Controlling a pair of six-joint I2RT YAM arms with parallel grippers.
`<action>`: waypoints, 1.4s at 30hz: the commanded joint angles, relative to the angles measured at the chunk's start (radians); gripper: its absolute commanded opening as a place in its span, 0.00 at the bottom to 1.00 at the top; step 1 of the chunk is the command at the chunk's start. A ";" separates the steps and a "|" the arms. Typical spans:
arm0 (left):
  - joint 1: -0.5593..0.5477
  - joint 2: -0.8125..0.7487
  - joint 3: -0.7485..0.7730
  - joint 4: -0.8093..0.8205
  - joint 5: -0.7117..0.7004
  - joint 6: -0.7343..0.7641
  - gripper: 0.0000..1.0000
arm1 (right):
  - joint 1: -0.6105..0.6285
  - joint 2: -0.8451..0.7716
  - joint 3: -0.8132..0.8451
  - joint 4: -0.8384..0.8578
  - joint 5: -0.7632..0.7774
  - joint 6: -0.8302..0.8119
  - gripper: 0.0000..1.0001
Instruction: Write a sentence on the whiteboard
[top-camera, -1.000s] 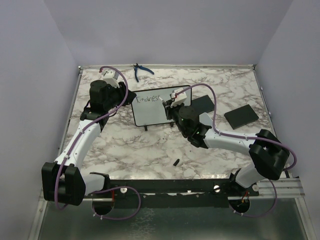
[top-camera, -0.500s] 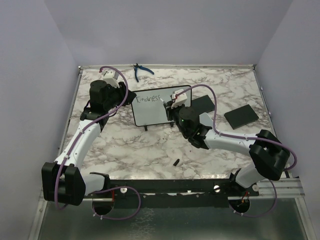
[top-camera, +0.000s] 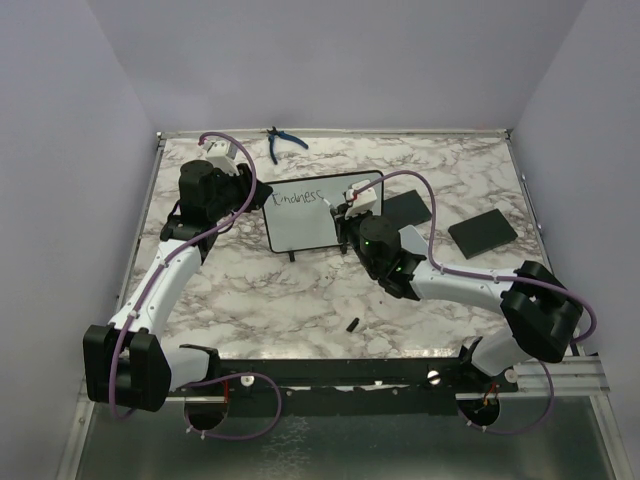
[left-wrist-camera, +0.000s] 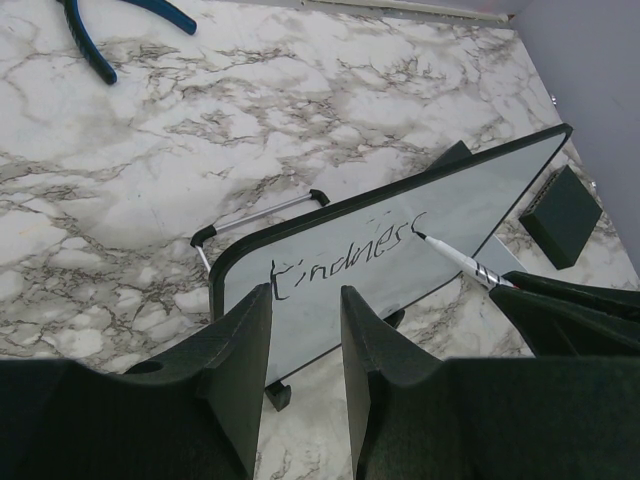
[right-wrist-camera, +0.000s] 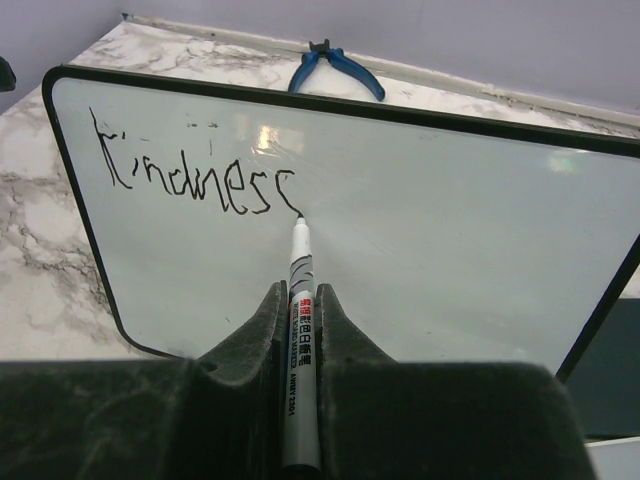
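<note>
The whiteboard (top-camera: 305, 222) stands tilted on small black feet at the table's middle back; it also shows in the left wrist view (left-wrist-camera: 420, 235) and the right wrist view (right-wrist-camera: 450, 250). One word of the sentence (top-camera: 298, 196), "Kindness", is written along its top left (left-wrist-camera: 350, 250) (right-wrist-camera: 190, 175). My right gripper (top-camera: 344, 218) (right-wrist-camera: 297, 292) is shut on a white marker (right-wrist-camera: 300, 300) (left-wrist-camera: 460, 262), whose tip touches the board just after the last "s". My left gripper (top-camera: 255, 198) (left-wrist-camera: 305, 305) hovers by the board's left end, its jaws apart with nothing between them.
Blue pliers (top-camera: 283, 142) (left-wrist-camera: 110, 30) (right-wrist-camera: 335, 65) lie at the back edge. Two flat black pads (top-camera: 483, 232) (top-camera: 405, 208) lie right of the board; one shows in the left wrist view (left-wrist-camera: 560, 215). A small black cap (top-camera: 353, 323) lies near the front.
My right gripper has shifted slightly right along the board with the marker, ending the word. The left arm has not moved.
</note>
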 joint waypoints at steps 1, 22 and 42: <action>-0.005 -0.027 -0.007 0.007 0.012 0.012 0.35 | -0.003 -0.004 -0.010 -0.021 0.020 0.017 0.00; -0.005 -0.026 -0.007 0.007 0.011 0.014 0.35 | -0.002 0.020 0.017 -0.012 -0.074 0.009 0.00; -0.005 -0.027 -0.009 0.007 0.008 0.014 0.35 | 0.010 -0.129 -0.068 -0.016 0.036 -0.023 0.00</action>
